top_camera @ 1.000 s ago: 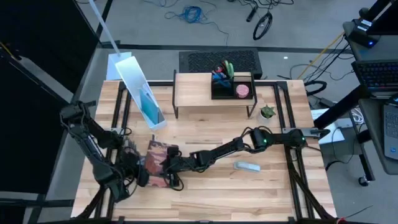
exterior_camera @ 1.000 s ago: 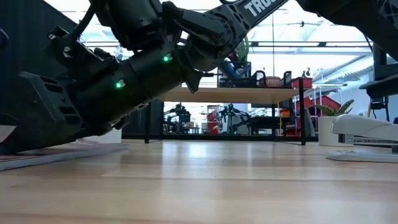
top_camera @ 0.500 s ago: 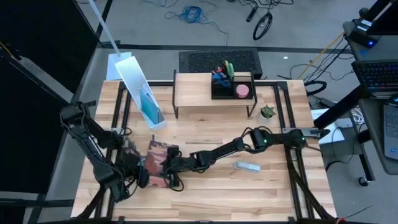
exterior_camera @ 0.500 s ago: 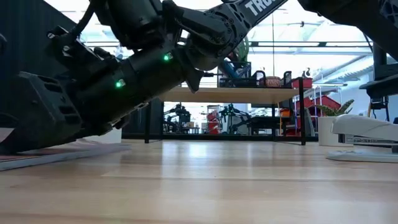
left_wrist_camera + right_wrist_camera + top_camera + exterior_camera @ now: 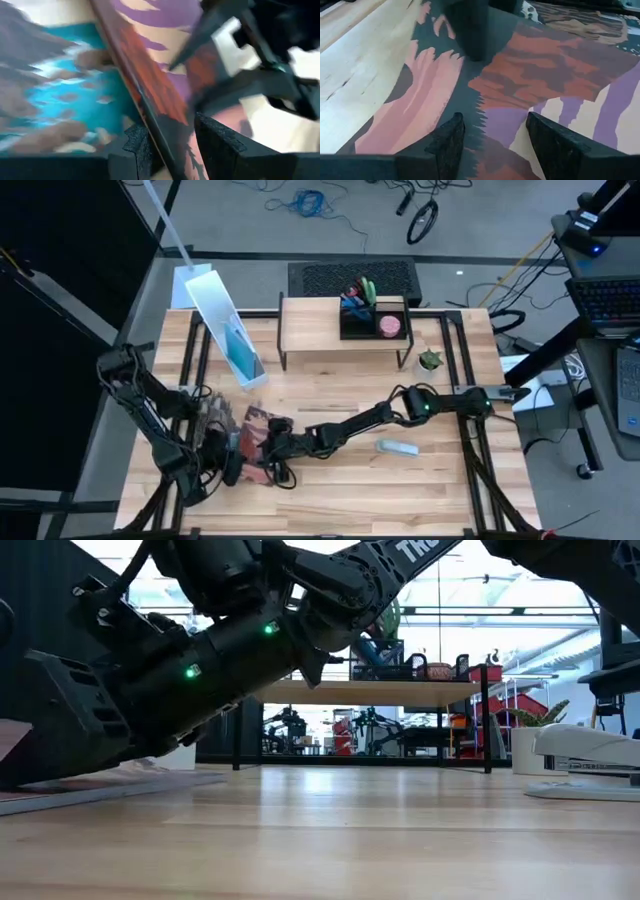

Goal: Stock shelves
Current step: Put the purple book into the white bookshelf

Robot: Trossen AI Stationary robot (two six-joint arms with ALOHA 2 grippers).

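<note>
My left hand (image 5: 222,463), pinching the magazine's (image 5: 252,442) edge, has tipped it up off the desk (image 5: 330,490); my right hand (image 5: 272,452), fingers apart, steadies the cover.

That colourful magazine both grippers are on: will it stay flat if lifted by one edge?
Probably not. The magazine looks thin, and its cover already lifts near the left gripper, whose fingers pinch one edge, so it likely droops. Its printed cover looks smooth, so the open right gripper may slide on it.
</note>
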